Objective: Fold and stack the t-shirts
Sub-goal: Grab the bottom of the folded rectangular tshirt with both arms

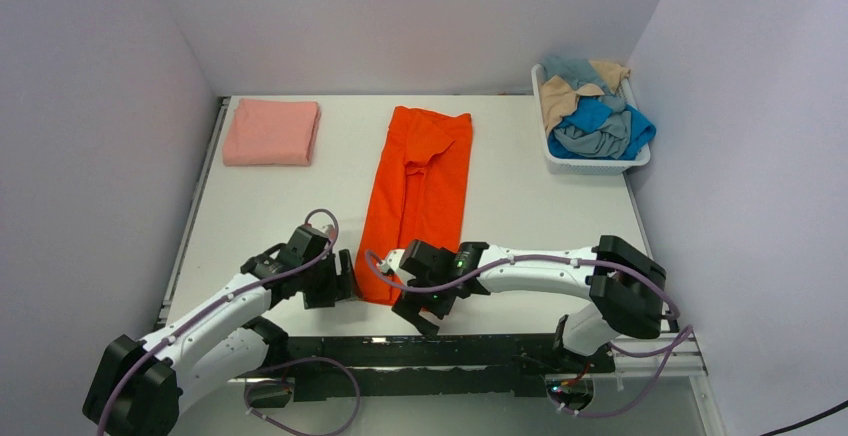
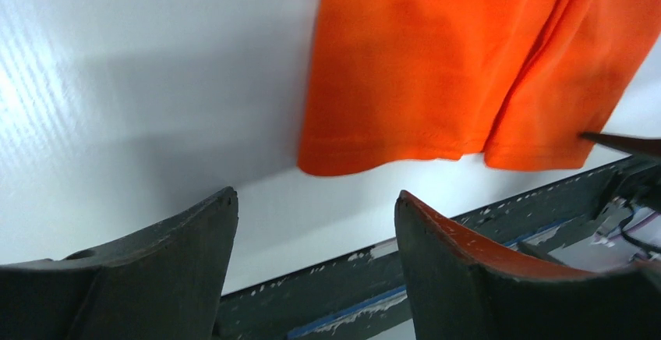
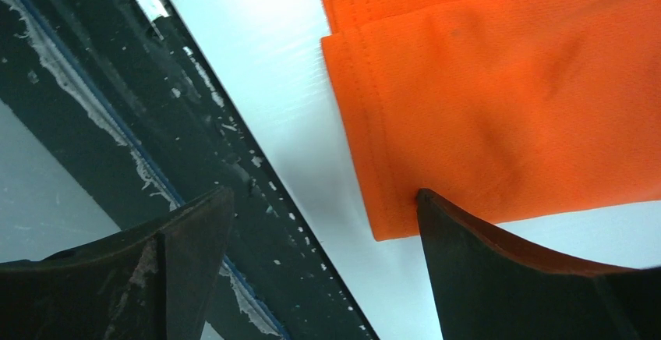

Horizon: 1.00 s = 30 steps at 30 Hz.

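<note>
Top: orange shirt (image 1: 420, 191) mid-table, folded into long strip. Far-left: pink shirt (image 1: 271, 132), folded. Far-right: other shirts (image 1: 598, 121) heaped in basket (image 1: 600, 165). Near hem: left gripper (image 1: 345, 278), right gripper (image 1: 405, 289).
Left wrist: jaws apart, empty, hem just ahead.
Right wrist: jaws apart, one finger (image 3: 499, 278) at hem corner, contact unclear.

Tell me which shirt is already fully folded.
The pink shirt at far left, a neat square. The orange shirt is a long strip; the rest lie crumpled in the basket.
</note>
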Each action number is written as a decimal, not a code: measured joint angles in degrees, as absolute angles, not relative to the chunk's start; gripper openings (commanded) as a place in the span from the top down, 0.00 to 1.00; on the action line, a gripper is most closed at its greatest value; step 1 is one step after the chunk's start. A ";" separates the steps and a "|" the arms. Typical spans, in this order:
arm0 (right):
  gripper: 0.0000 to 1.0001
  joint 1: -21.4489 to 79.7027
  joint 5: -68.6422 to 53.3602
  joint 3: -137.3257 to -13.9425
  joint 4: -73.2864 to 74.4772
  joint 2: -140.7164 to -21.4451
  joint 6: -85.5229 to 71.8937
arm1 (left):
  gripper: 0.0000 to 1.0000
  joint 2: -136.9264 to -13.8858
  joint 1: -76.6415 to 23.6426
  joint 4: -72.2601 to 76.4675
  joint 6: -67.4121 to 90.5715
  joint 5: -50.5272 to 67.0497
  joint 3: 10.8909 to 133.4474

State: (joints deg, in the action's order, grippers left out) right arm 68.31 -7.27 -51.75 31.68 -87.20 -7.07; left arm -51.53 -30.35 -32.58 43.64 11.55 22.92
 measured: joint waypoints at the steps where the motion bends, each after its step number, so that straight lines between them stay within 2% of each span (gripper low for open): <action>1: 0.15 68.40 -6.66 -51.75 31.64 -87.20 -7.14 | 0.26 -52.07 -30.35 -31.33 43.99 11.62 22.81; 4: 0.27 68.23 -4.86 -51.59 30.85 -87.20 -7.51 | 0.32 -54.78 -30.35 -27.62 44.86 11.81 22.94; 6: 0.32 68.12 -4.29 -51.24 30.11 -87.20 -7.92 | 0.40 -57.25 -30.35 -25.61 45.12 11.86 23.66; 10: 0.37 68.12 -3.40 -50.48 29.71 -87.96 -9.10 | 0.57 -62.08 -30.33 -21.76 45.19 12.78 24.53; 13: 0.39 68.12 -3.11 -49.69 29.36 -88.84 -10.31 | 0.64 -65.60 -30.33 -19.88 45.30 14.39 25.23; 15: 0.50 68.12 -2.57 -49.04 28.82 -89.71 -11.38 | 0.77 -67.22 -30.33 -18.24 45.52 15.59 25.41; 17: 0.71 68.12 -0.91 -49.15 28.34 -90.28 -12.53 | 0.98 -68.03 -30.33 -17.54 45.93 16.01 25.36; 18: 0.83 68.12 -0.05 -49.28 28.42 -90.54 -13.04 | 1.00 -68.29 -30.33 -17.54 46.02 15.90 25.34; 19: 0.90 68.14 1.45 -49.56 28.45 -90.89 -13.80 | 1.00 -68.36 -30.30 -17.69 46.00 16.01 25.39; 21: 0.99 67.85 3.18 -50.00 28.51 -91.33 -15.14 | 1.00 -67.85 -30.35 -18.11 45.95 15.90 25.41; 25: 1.00 67.92 5.50 -50.85 29.21 -91.50 -16.08 | 1.00 -64.88 -30.33 -20.93 45.45 15.81 26.28; 30: 1.00 65.30 7.49 -55.48 31.73 -91.31 -14.15 | 1.00 -64.01 -30.02 -25.36 43.07 14.90 35.38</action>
